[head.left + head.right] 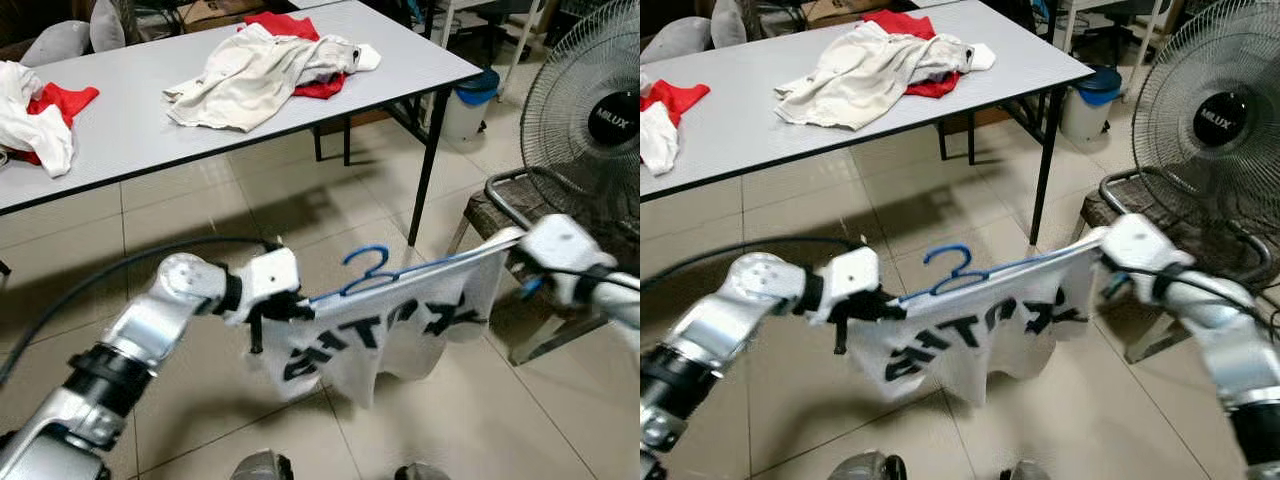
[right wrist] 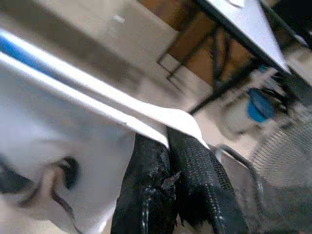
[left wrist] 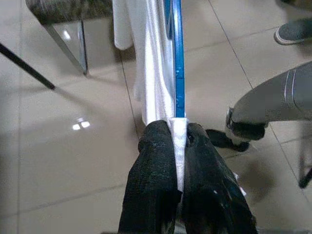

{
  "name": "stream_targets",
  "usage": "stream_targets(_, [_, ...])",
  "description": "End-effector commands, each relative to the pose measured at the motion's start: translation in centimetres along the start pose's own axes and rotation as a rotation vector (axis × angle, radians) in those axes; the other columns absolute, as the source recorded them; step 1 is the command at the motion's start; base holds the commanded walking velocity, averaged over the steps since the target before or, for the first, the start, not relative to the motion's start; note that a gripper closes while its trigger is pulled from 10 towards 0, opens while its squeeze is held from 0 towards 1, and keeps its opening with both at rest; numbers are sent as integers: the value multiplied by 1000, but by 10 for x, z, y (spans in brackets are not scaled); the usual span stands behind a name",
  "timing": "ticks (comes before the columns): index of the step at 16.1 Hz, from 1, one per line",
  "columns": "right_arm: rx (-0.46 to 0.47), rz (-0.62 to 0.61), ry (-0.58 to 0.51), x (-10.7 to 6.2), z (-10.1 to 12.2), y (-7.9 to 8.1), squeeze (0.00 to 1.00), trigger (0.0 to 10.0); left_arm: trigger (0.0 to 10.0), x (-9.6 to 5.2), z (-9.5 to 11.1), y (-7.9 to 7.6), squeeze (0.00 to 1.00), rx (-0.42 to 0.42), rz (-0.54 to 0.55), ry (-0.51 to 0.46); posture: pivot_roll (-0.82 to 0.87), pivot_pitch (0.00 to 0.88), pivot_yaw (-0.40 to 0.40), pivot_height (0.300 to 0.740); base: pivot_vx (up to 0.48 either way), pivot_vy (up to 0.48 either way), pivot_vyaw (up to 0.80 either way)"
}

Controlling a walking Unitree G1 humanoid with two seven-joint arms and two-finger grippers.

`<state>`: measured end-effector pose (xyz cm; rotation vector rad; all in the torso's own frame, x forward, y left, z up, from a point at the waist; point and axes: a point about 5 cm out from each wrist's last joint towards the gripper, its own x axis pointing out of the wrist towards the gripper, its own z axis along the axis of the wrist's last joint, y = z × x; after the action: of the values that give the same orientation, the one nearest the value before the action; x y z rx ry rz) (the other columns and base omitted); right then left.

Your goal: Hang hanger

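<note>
A blue hanger (image 1: 372,272) carries a white T-shirt (image 1: 385,335) with black lettering, held tilted, its right end higher, above the tiled floor between my two arms. My left gripper (image 1: 290,310) is shut on the shirt's left shoulder and the hanger's end; in the left wrist view the black fingers (image 3: 156,170) pinch white cloth beside the blue bar (image 3: 179,73). My right gripper (image 1: 510,245) is shut on the shirt's right shoulder, and in the right wrist view its fingers (image 2: 195,170) clamp the white fabric edge (image 2: 161,117). The hanger's hook (image 1: 952,258) points up, free.
A grey table (image 1: 140,130) stands ahead with a cream garment (image 1: 255,75), red cloth (image 1: 300,25) and a white and red pile (image 1: 35,115). To the right are a standing fan (image 1: 590,110), a metal-framed stool (image 1: 520,215) and a blue-lidded bin (image 1: 470,100).
</note>
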<state>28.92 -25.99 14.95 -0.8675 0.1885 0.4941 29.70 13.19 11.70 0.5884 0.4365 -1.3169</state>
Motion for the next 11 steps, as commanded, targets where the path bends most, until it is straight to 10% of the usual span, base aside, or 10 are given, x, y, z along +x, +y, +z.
stream_targets(1, [-5, 4, -14, 1, 8, -5, 0, 0, 0, -2, -4, 4, 0, 2, 11, 57, 5, 19, 95, 740, 0, 0, 0])
stream_targets(11, [-35, 187, -43, 4, 35, 15, 0, 0, 0, 6, -2, 10, 0, -32, 64, 76, 7, 22, 87, 740, 0, 0, 0])
